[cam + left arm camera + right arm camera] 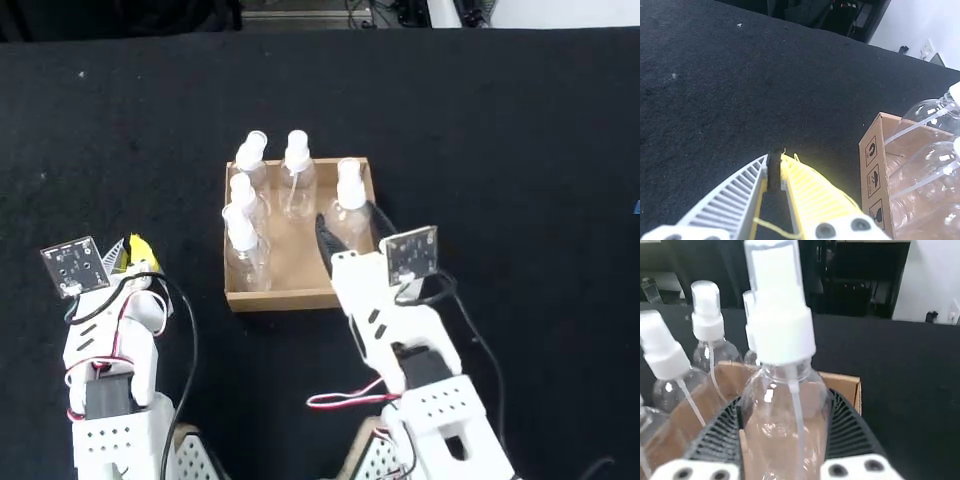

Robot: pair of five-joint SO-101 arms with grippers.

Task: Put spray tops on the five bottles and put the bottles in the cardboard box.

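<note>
My right gripper hugs the bottle, which stands straight up in the box.
It's at the box's right side; I'd let go and back off down the frame. My left gripper, lower left, is shut and empty.

The bottles are clear, their spray tops white.

bottles crowd the cardboard box interior.

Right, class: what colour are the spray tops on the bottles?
The spray tops are white; right wrist view shows it best.
</note>
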